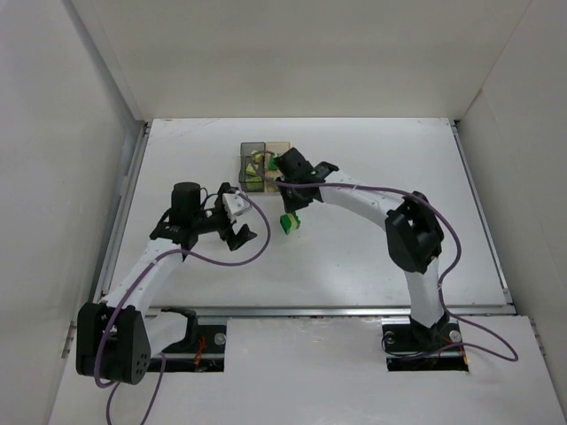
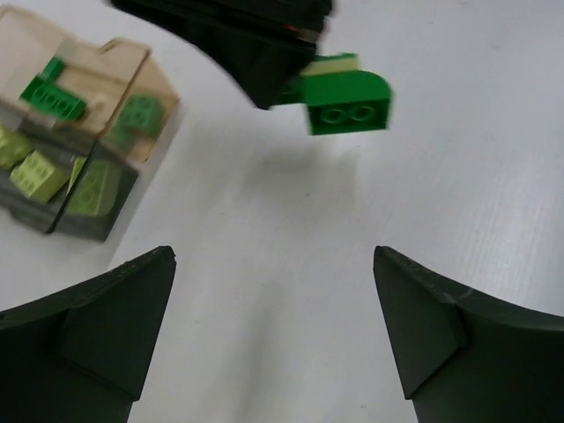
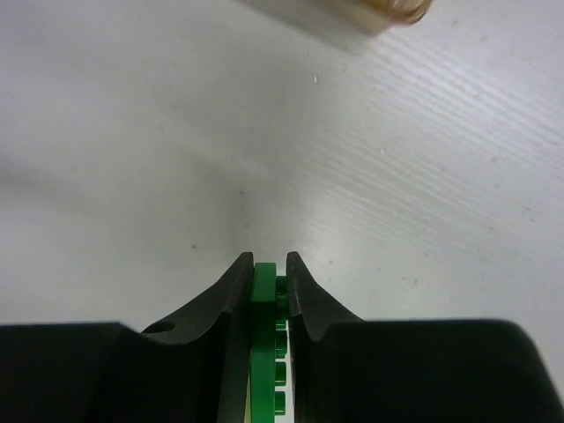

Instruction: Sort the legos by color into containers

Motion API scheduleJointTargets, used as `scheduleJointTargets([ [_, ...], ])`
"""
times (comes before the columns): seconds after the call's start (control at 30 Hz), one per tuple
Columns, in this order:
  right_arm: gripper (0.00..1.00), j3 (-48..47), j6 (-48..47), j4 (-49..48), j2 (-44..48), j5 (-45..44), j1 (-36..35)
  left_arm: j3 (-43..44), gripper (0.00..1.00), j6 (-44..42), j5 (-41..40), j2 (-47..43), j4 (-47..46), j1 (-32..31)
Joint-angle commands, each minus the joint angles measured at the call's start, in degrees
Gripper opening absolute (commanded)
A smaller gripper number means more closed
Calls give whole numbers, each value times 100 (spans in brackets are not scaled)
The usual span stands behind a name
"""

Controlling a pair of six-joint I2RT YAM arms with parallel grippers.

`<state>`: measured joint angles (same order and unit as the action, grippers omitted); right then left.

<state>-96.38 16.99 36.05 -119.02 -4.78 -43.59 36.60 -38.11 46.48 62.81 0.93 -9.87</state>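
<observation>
My right gripper [image 3: 267, 263] is shut on a dark green lego [image 3: 264, 295], which is pinched edge-on between the jaws. From the left wrist view that lego [image 2: 348, 101] hangs from the right gripper's fingers [image 2: 264, 53], with a pale strip along its top. It is held just in front of the two containers [image 1: 288, 223]. The tan container [image 2: 88, 75] holds dark green legos [image 2: 53, 99]. The dark grey container [image 2: 66, 198] holds pale yellow-green legos [image 2: 35, 174]. My left gripper [image 2: 273, 264] [image 1: 241, 217] is open over bare table, below and left of the containers.
The two containers stand side by side at the back middle of the white table [image 1: 372, 239], the grey one [image 1: 252, 168] left of the tan one [image 1: 280, 149]. White walls enclose the table on three sides. A metal rail runs along the near edge.
</observation>
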Motion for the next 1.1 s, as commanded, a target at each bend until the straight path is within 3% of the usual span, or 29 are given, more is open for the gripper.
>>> scheduleJointTargets([
  [0.0,0,-653,488,401,704,-374,-70,434,95,-1357,1099,-15,689,-243],
  [0.1,0,-978,725,595,705,-524,-70,707,99,-1253,1398,249,689,-411],
  [0.23,0,-1164,849,596,705,-472,-70,839,99,-210,1469,372,-232,-726],
  [0.33,0,-1225,849,596,766,-550,-70,989,99,136,1145,425,-681,-912],
  [0.4,0,-1077,902,421,968,-717,-70,1129,99,942,917,618,-857,-964],
  [0.5,0,-594,1033,-79,1442,-1209,-70,1332,99,1935,1203,820,-1058,-606],
  [0.63,0,-198,1253,-598,2040,-2296,-70,1569,99,3912,1803,1067,-1682,-437],
  [0.8,0,303,1456,-1626,2813,-3528,-290,2367,99,5450,1285,1189,-2439,-437],
  [0.9,0,304,1159,-2407,2937,-4206,-448,2702,99,6294,1285,1330,-2738,-437],
  [1.07,0,-48,771,-2533,2596,-4672,-650,2844,99,7026,1354,1392,-3089,-437],
])
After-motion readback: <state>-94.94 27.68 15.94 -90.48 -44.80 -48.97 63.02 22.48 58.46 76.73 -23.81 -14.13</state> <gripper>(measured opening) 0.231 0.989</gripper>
